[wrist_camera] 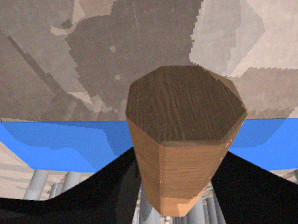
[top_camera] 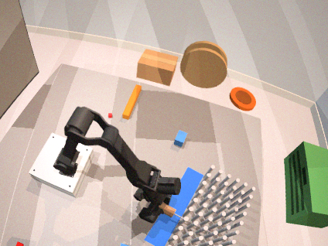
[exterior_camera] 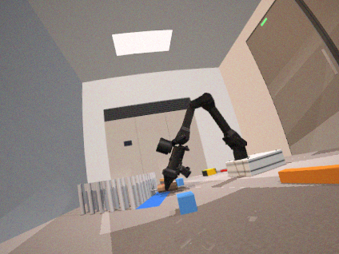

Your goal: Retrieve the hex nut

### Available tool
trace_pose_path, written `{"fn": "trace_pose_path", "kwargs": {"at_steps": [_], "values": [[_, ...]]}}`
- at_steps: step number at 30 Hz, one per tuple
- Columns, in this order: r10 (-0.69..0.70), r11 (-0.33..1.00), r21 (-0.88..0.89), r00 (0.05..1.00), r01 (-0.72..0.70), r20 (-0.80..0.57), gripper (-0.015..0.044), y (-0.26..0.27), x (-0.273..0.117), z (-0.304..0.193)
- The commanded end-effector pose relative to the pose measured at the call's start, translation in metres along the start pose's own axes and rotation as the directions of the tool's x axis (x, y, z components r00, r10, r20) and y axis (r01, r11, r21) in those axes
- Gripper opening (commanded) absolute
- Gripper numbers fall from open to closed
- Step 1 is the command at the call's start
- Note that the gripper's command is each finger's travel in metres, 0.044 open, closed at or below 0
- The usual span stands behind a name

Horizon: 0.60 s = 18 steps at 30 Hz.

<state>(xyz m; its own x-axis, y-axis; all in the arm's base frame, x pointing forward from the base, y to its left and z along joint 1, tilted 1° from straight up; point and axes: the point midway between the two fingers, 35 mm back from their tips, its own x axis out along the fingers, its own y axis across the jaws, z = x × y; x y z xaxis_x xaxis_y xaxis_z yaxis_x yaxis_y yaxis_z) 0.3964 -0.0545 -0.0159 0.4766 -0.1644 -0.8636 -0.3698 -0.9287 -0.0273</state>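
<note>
My gripper (top_camera: 159, 209) (exterior_camera: 168, 186) is shut on the wooden handle (top_camera: 169, 210) (exterior_camera: 161, 188) (wrist_camera: 175, 175) of a tool, low at the blue taped strip (top_camera: 189, 181) (exterior_camera: 149, 201) (wrist_camera: 45, 145). A thin pale shaft (top_camera: 178, 215) runs from the handle toward the near edge of the metal spacers (top_camera: 213, 167) (exterior_camera: 81, 200) (wrist_camera: 37, 185). Its far end is hidden or too small to make out. The spacers that show stand upright in rows. The hex nut cannot be made out in any view.
A blue cube (top_camera: 180, 138) (exterior_camera: 187, 203) lies outside the field, near the strip's far end. An orange bar (top_camera: 132, 101) (exterior_camera: 312, 175) and a small red cube (top_camera: 110, 115) lie farther off. A green box (top_camera: 307, 186) stands beyond the spacers.
</note>
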Motion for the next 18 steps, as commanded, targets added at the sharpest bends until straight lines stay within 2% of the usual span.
{"fn": "trace_pose_path", "kwargs": {"at_steps": [1, 18], "values": [[-0.004, 1.000, -0.005, 1.000, 0.004, -0.004, 0.0000, -0.0006, 0.0018, 0.0007], [-0.003, 1.000, -0.003, 1.000, 0.003, -0.004, 0.0000, -0.0010, 0.0027, 0.0081]]}}
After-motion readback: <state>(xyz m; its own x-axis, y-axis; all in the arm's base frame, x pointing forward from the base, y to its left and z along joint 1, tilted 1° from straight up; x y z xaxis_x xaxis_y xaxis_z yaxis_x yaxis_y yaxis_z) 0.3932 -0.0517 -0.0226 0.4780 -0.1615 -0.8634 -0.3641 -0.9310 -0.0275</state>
